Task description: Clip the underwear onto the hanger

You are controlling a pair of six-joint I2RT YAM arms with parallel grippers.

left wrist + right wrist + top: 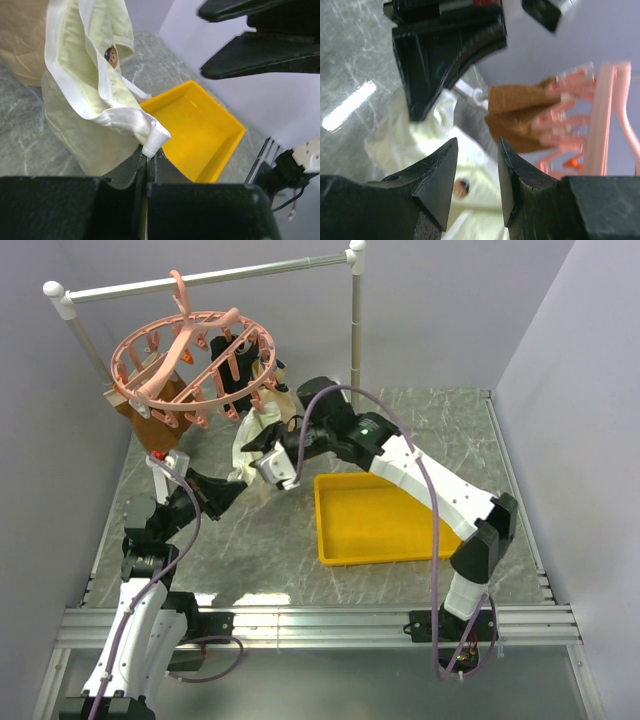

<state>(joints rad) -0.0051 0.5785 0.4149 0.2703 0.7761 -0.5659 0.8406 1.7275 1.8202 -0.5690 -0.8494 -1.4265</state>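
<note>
The underwear, pale cream with a white waistband, hangs bunched above the table just below the near rim of the pink hanger. My left gripper is shut on a fold of the white waistband; in the top view it sits at the garment's lower edge. My right gripper stands open right in front of the underwear, with nothing between its fingers. In the top view the right gripper is against the cloth. The hanger shows blurred at the right in the right wrist view.
The hanger hangs from a white-and-grey rail. A brown garment and a black one are clipped to it. An empty yellow tray lies on the marbled table to the right. Walls close in on both sides.
</note>
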